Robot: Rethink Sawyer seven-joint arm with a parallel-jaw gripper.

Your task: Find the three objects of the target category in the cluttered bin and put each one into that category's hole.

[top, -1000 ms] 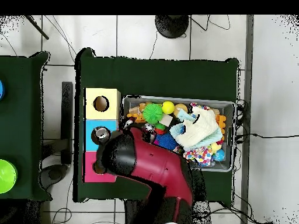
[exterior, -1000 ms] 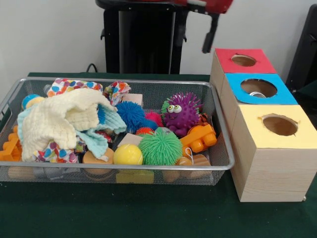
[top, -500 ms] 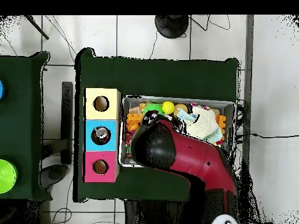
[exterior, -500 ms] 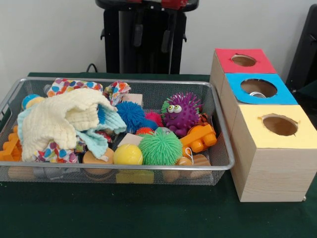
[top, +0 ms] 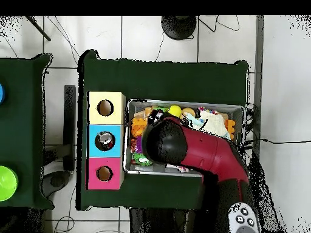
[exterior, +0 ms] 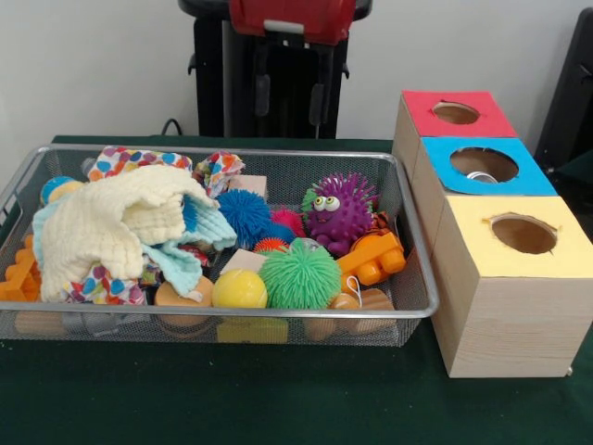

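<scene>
your gripper [exterior: 290, 93] hangs above the bin [exterior: 408, 246], fingers [exterior: 263, 95] spread wide, holding nothing. overhead, the arm [top: 194, 151] hides it; only the front view shows them.

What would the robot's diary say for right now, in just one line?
phase: search | arm: above bin | gripper: open, empty | blue box: something in hole | red, yellow holes: look empty
</scene>
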